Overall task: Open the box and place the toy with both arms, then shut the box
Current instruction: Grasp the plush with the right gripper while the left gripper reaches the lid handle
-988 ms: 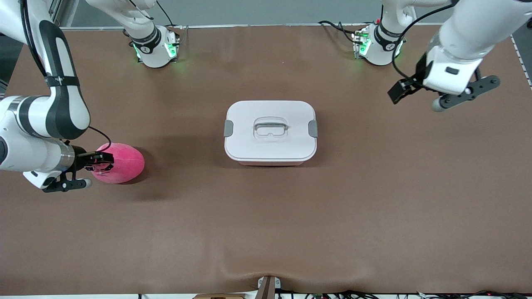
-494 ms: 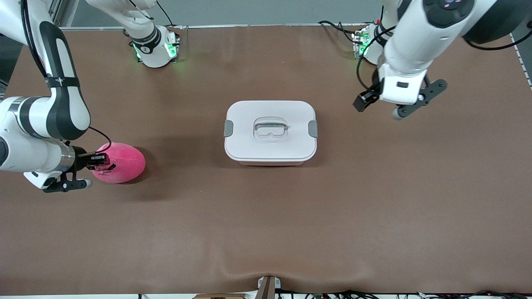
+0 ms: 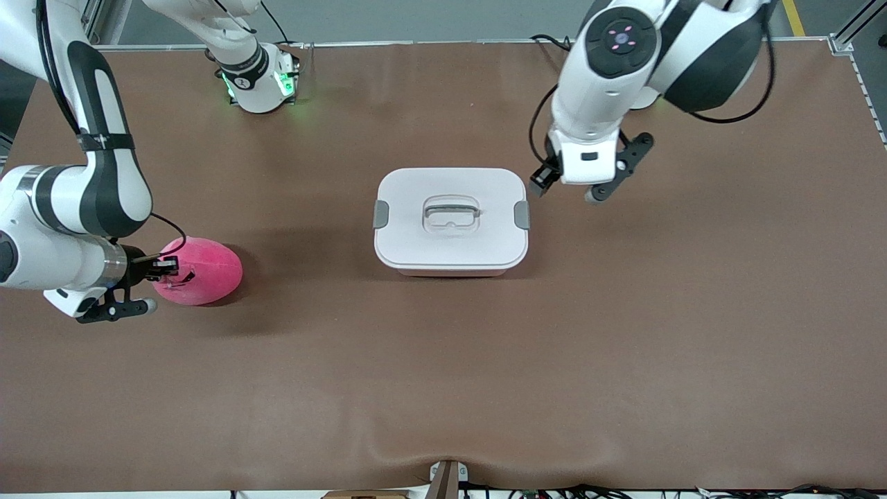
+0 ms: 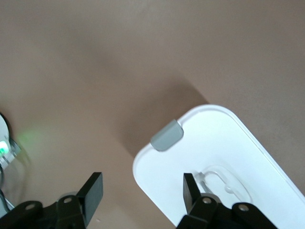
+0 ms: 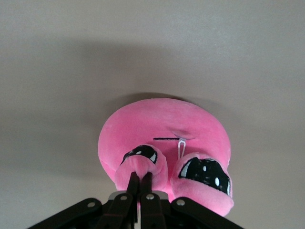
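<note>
Two arms, two jobs under way

I see the right end effector [image 5: 139, 191] has pinched together on a nub of the toy [image 3: 199, 271], which lies on the bench [image 3: 443, 374] toward the right arm's end. My left end effector [image 4: 143, 191], fingers apart, has swung in over the box [image 3: 450, 219] beside its grey clip [image 4: 167, 135]; the lid is still on. The brown bench covering wrinkles at its near edge.

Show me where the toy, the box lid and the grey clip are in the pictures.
toy [image 5: 162, 129], right wrist view, on its pink back.
box lid [image 3: 416, 242], front view, on a bare white part.
grey clip [image 4: 167, 135], left wrist view, on its middle.
</note>
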{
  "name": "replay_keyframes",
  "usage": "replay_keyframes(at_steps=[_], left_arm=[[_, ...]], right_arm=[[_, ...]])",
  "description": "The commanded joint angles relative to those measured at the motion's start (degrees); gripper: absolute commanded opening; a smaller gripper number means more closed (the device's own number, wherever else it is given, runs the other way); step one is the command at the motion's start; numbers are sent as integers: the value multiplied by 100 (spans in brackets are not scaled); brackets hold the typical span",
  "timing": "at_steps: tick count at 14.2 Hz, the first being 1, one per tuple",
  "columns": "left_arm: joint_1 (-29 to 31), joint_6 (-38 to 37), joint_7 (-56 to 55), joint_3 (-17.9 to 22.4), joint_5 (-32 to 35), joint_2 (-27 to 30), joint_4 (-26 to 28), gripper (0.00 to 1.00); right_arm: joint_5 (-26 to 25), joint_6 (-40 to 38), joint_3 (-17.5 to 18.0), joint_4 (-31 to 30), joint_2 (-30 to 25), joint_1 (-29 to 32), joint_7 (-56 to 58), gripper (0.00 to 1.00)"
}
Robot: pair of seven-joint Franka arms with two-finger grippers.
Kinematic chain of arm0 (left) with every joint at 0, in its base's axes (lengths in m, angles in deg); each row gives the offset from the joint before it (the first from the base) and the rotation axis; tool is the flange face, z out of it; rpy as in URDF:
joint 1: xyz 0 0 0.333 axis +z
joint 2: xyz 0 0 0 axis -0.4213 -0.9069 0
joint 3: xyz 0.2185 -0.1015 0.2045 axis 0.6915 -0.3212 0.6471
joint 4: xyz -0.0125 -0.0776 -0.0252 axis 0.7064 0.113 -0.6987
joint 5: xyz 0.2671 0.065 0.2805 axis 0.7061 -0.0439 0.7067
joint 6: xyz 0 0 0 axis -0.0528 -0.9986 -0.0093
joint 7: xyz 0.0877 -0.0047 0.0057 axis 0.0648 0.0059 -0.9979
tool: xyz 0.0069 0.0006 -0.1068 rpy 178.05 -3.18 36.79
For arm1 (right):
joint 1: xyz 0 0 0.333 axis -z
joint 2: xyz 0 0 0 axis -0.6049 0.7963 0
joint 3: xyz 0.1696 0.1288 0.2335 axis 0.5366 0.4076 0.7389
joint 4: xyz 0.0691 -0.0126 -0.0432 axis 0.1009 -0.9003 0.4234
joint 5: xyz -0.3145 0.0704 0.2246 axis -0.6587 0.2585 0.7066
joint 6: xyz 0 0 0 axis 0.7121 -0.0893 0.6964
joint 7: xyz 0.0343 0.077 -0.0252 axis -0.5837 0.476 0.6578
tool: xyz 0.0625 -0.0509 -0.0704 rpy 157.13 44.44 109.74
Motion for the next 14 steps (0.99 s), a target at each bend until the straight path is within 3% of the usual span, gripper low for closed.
replay_keyframes(at_steps=[1, 6, 14], left_arm=[[-238, 243, -837, 12, 10, -142, -2, 73], [-599, 701, -2245, 21, 19, -388, 7, 72], [-1161, 1404, -4319, 21, 405, -950, 7, 72]], right_arm=[[-110, -448, 77, 307, -134, 49, 78, 0], [-101, -1311, 130, 1143, -239, 5, 439, 0], [-22, -1804, 139, 1285, -731, -364, 236, 0]])
